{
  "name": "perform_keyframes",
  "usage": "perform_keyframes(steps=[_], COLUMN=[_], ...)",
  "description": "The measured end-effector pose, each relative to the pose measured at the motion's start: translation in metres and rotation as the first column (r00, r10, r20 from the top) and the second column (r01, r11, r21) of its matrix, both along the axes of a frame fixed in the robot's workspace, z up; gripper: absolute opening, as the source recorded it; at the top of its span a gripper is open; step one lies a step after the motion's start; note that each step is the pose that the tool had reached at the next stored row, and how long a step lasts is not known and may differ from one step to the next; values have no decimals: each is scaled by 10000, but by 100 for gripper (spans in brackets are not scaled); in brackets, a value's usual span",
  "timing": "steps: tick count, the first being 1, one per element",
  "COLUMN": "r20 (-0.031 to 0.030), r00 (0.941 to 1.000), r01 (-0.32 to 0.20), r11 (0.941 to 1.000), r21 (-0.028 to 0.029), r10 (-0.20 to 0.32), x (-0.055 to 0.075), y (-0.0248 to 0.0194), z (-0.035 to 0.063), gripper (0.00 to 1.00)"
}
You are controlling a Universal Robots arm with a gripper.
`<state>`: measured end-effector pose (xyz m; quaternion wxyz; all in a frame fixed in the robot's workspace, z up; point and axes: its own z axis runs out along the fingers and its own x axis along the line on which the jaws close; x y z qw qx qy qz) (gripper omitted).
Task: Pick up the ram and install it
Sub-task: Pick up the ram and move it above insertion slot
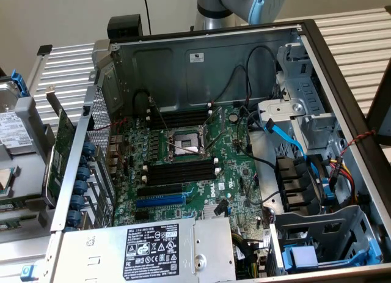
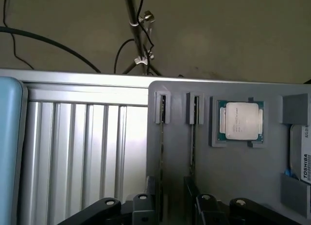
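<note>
Currently, tool spread wide, holding nothing, poised over the ram, which stands on edge in a grey tray near a processor. Advisable: centre the stick squarely within the tool's gap before closing.

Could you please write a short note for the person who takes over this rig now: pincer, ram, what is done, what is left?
The pincer is open and holds nothing, above the grey holder tray.
The ram, a long thin stick seen edge-on, stands in a tray slot; a second stick stands beside it.
The long black memory slots on the green motherboard hold no stick.
Done: nothing yet. Left: pick-up and installation.
</note>
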<state>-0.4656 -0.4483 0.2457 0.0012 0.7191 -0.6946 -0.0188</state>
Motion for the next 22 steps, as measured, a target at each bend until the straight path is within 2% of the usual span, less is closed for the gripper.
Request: perform_keyframes(steps=[3, 8, 15, 22], r20=[19, 21, 21, 20], r00=[10000, 10000, 10000, 10000], r01=[1, 2, 3, 1], r11=[10000, 10000, 10000, 10000], r21=[-1, 0, 7, 22], r10=[-1, -2, -3, -1], x=[-2, 0, 25, 45], y=[-1, -35, -45, -69], z=[-54, -145, -270, -347], gripper=[36, 36, 36, 36])
